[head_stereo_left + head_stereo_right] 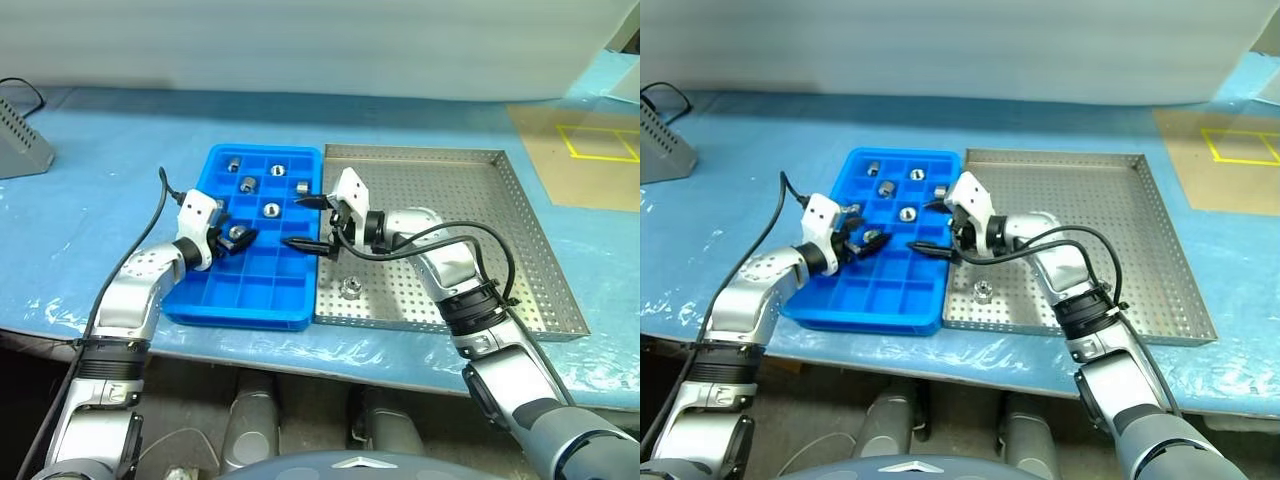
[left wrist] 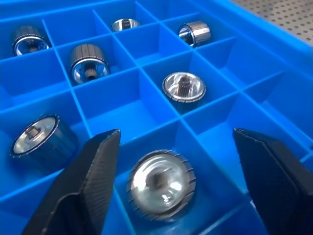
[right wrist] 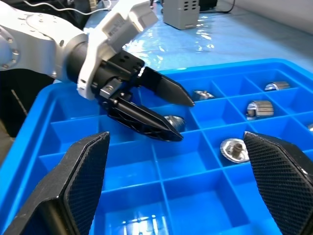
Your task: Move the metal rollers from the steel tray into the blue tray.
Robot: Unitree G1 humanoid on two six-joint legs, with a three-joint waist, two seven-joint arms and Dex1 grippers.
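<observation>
Blue-covered table [image 1: 120,200] w/ blue tray [image 1: 262,300] & steel tray [image 1: 520,230] side by side.

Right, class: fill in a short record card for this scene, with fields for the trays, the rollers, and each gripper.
blue tray: plastic grid of square compartments, left of the steel tray
steel tray: perforated floor, raised rim
rollers in blue tray: seven, each in its own compartment
roller in steel tray: one, near the front left corner
left gripper: open, fingers either side of a roller lying in a compartment
right gripper: open, holding nothing, over the right edge of the blue tray
</observation>
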